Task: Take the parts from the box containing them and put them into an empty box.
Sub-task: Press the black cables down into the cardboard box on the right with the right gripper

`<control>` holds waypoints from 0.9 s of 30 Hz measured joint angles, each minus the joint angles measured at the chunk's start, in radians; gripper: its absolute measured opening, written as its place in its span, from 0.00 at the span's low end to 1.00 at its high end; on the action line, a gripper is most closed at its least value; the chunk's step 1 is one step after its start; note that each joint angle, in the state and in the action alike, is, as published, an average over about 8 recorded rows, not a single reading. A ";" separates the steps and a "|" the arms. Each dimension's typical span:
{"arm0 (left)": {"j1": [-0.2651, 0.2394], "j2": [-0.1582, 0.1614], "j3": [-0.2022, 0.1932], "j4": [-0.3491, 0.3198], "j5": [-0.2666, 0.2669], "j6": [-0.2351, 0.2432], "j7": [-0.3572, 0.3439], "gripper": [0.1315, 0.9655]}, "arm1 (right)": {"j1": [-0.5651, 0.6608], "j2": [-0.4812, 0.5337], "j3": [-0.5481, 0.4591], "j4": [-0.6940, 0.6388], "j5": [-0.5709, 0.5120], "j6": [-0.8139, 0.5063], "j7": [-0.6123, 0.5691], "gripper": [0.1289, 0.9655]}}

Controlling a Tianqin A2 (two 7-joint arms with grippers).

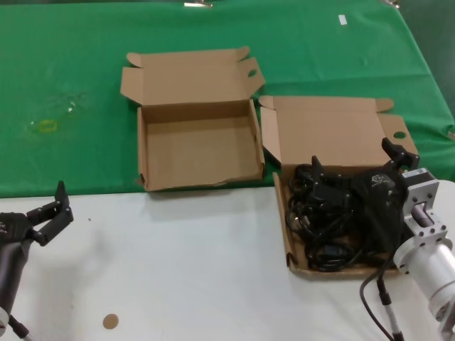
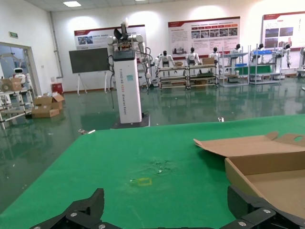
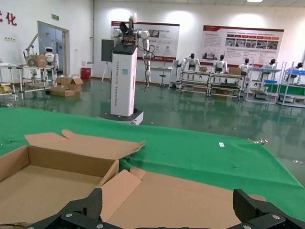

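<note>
The right pincer (image 1: 353, 165) hangs spread apart over the tangled black parts (image 1: 323, 217) in the box (image 1: 340, 128) at four o'clock, the empty box (image 1: 195, 145) beside it at centre, while the left pincer (image 1: 53, 212) starts to close at eight o'clock on the bench (image 1: 178, 270).

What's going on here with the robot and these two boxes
The right gripper is open over the parts, a tangle of black pieces in the full box on the right. It holds nothing yet. The empty box sits open to the left on the green cloth. The left gripper is open but starting to close at the white table's near left edge.
</note>
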 joint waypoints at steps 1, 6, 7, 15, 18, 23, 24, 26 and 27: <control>0.000 0.000 0.000 0.000 0.000 0.000 0.000 0.95 | 0.000 0.000 0.000 0.000 0.000 0.000 0.000 1.00; 0.000 0.000 0.000 0.000 0.000 0.000 0.000 0.87 | 0.000 0.000 0.000 0.000 0.000 0.000 0.000 1.00; 0.000 0.000 0.000 0.000 0.000 0.000 0.000 0.85 | 0.000 0.000 0.000 0.000 0.000 0.000 0.000 1.00; 0.000 0.000 0.000 0.000 0.000 0.000 0.000 0.76 | 0.000 0.000 0.000 0.000 0.000 0.000 0.000 1.00; 0.000 0.000 0.000 0.000 0.000 0.000 0.000 0.68 | 0.000 0.000 0.000 0.000 0.000 0.000 0.000 1.00; 0.000 0.000 0.000 0.000 0.000 0.000 0.000 0.56 | 0.000 0.006 -0.007 0.000 0.002 0.004 0.003 1.00; 0.000 0.000 0.000 0.000 0.000 0.000 0.000 0.53 | 0.001 0.009 -0.010 0.000 0.003 0.007 0.004 1.00; 0.000 0.000 0.000 0.000 0.000 0.000 0.000 0.46 | 0.002 0.016 -0.018 -0.001 0.006 0.013 0.007 1.00; 0.000 0.000 0.000 0.000 0.000 0.000 0.000 0.43 | 0.003 0.020 -0.023 -0.001 0.007 0.017 0.009 1.00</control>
